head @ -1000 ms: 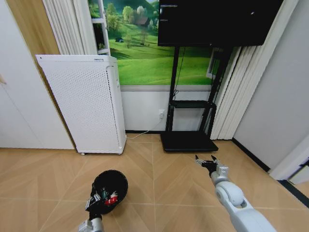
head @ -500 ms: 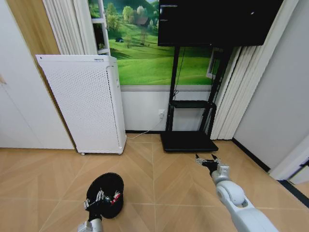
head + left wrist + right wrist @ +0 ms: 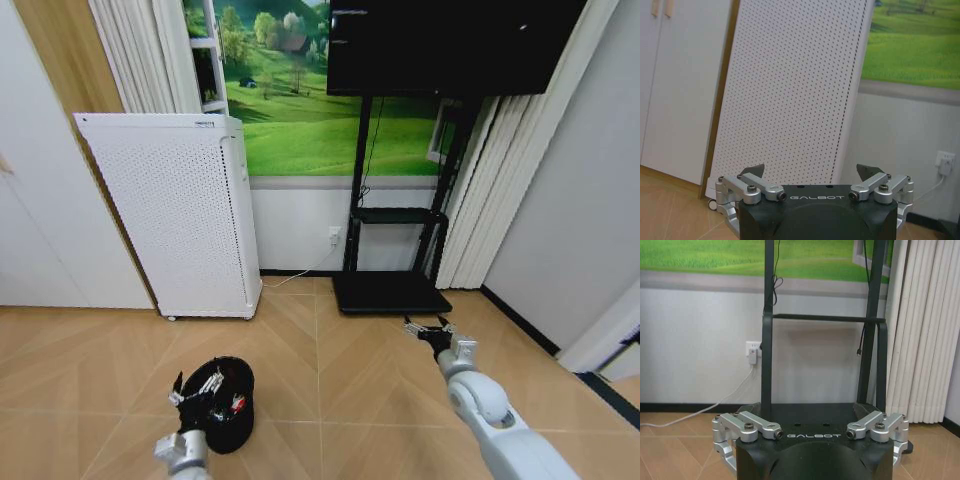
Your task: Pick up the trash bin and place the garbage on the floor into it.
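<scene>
- Your trash bin (image 3: pixel 228 392) stands upright on the wooden floor (image 3: pixel 350 400), low on the robot's left, well in front of the white perforated appliance (image 3: pixel 175 215) and apart from it.
- Inside the bin's mouth you can see a few small bits of garbage (image 3: pixel 234 404), with red and white showing; they are too small for you to sort out piece by piece.
- Your left gripper (image 3: pixel 197 386) is at the bin's near left rim, its fingers spread apart. In the head view you cannot tell whether it touches the rim or sits just above it.
- From the left wrist view, the left gripper (image 3: pixel 811 176) has its 2 dark fingertips (image 3: pixel 869 173) wide apart with nothing between them, and it faces the appliance (image 3: pixel 795 90) and the wall socket (image 3: pixel 945 163) beyond.
- Your right gripper (image 3: pixel 428 330) is stretched out above the floor on the robot's right, near the black base of the TV stand (image 3: pixel 390 293). Its fingers are spread and hold nothing.
- In the right wrist view, the right gripper (image 3: pixel 810 416) points at the TV stand (image 3: pixel 822 365), with a white plug and cable (image 3: pixel 752 357) on the wall beside it and pleated white curtains (image 3: pixel 927 330) on the other side.
</scene>
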`<state>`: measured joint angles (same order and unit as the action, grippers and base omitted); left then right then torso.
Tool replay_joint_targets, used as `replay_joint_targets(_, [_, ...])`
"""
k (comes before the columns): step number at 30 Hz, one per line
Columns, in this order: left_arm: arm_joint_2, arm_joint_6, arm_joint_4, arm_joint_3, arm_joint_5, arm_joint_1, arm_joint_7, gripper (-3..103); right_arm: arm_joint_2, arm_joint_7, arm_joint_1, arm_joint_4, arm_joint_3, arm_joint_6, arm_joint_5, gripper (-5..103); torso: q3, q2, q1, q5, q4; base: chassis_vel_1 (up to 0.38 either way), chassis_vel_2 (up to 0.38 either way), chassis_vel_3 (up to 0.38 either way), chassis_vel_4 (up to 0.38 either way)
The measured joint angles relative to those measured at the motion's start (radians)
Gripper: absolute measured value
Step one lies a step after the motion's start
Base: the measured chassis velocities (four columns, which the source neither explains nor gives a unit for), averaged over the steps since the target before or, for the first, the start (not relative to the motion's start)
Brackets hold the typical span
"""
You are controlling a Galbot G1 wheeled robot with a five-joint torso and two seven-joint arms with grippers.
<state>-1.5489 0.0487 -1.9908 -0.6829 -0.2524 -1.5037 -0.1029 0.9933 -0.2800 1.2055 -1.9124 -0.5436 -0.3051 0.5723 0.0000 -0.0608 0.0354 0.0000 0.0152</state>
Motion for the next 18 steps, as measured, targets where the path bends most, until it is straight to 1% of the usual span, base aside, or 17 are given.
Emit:
replay_joint_targets(1, [0.0, -0.073, -0.025, -0.017, 0.009, 0.011, 0.017, 100, 0.001, 0.0, 0.0, -0.005, -0.003, 0.001, 0.003, 100, 0.0, 0.0, 0.0, 0.0, 0.0, 0.0, 0.0, 0.0, 0.0])
replay_joint_targets(2, [0.0, -0.073, -0.025, -0.017, 0.009, 0.011, 0.017, 100, 0.001, 0.0, 0.0, -0.005, -0.003, 0.001, 0.003, 100, 0.0, 0.0, 0.0, 0.0, 0.0, 0.0, 0.0, 0.0, 0.0])
replay_joint_targets(3, [0.008, -0.17, -0.061, -0.031, 0.014, 0.021, 0.027, 100, 0.003, 0.0, 0.0, -0.009, -0.006, 0.005, 0.006, 100, 0.0, 0.0, 0.0, -0.0001, 0.0, 0.0, 0.0, 0.0, 0.0])
replay_joint_targets(4, [0.033, -0.251, -0.099, -0.039, 0.001, 0.026, 0.029, 100, 0.009, 0.0, 0.0, -0.01, -0.012, 0.01, 0.007, 100, 0.0, 0.0, 0.0, -0.0001, -0.0001, 0.0, 0.0, 0.0, 0.0])
replay_joint_targets(5, [0.033, -0.251, -0.099, -0.039, 0.001, 0.026, 0.029, 100, 0.009, 0.0, 0.0, -0.01, -0.012, 0.01, 0.007, 100, 0.0, 0.0, 0.0, -0.0001, -0.0001, 0.0, 0.0, 0.0, 0.0])
replay_joint_targets(7, [0.081, -0.356, -0.153, -0.05, -0.012, 0.035, 0.015, 100, 0.022, 0.001, 0.002, -0.007, -0.02, 0.02, 0.006, 100, 0.0, 0.0, 0.0, -0.0002, -0.0001, 0.0, 0.0, 0.0, 0.0])
replay_joint_targets(8, [0.094, -0.382, -0.167, -0.051, -0.02, 0.038, -0.006, 100, 0.027, 0.002, 0.002, -0.005, -0.023, 0.023, 0.005, 100, 0.0, 0.0, 0.0, -0.0002, -0.0001, 0.0, 0.0, 0.0, 0.0])
replay_joint_targets(9, [0.094, -0.382, -0.167, -0.051, -0.02, 0.038, -0.006, 100, 0.027, 0.002, 0.002, -0.005, -0.023, 0.023, 0.005, 100, 0.0, 0.0, 0.0, -0.0002, -0.0001, 0.0, 0.0, 0.0, 0.0])
replay_joint_targets(10, [0.123, -0.421, -0.193, -0.054, -0.054, 0.044, -0.054, 100, 0.041, 0.003, 0.003, -0.003, -0.028, 0.026, 0.003, 100, 0.0, 0.0, 0.0, 0.0001, 0.0001, 0.0, 0.0, 0.0, 0.0])
replay_joint_targets(11, [0.135, -0.434, -0.202, -0.058, -0.069, 0.045, -0.068, 100, 0.048, 0.004, 0.003, -0.002, -0.03, 0.026, 0.001, 100, 0.0, 0.0, 0.0, 0.0, 0.0, 0.0, 0.0, 0.0, 0.0])
replay_joint_targets(12, [0.135, -0.434, -0.202, -0.058, -0.069, 0.045, -0.068, 100, 0.048, 0.004, 0.003, -0.002, -0.03, 0.026, 0.001, 100, 0.0, 0.0, 0.0, 0.0, 0.0, 0.0, 0.0, 0.0, 0.0])
replay_joint_targets(14, [0.175, -0.439, -0.209, -0.076, -0.096, 0.042, -0.098, 100, 0.081, 0.013, 0.007, 0.0, -0.04, 0.034, -0.019, 100, 0.0, 0.0, 0.0, -0.0001, -0.0003, 0.0, 0.0, 0.0, 0.0])
replay_joint_targets(15, [0.175, -0.439, -0.209, -0.076, -0.096, 0.042, -0.098, 100, 0.081, 0.013, 0.007, 0.0, -0.04, 0.034, -0.019, 100, 0.0, 0.0, 0.0, -0.0001, -0.0003, 0.0, 0.0, 0.0, 0.0])
replay_joint_targets(18, [0.221, -0.447, -0.207, -0.087, -0.138, 0.031, -0.105, 100, 0.127, 0.021, 0.019, -0.006, -0.058, 0.047, -0.04, 100, 0.0, 0.0, 0.0, 0.0, -0.0001, 0.0, 0.0, 0.0, 0.0])
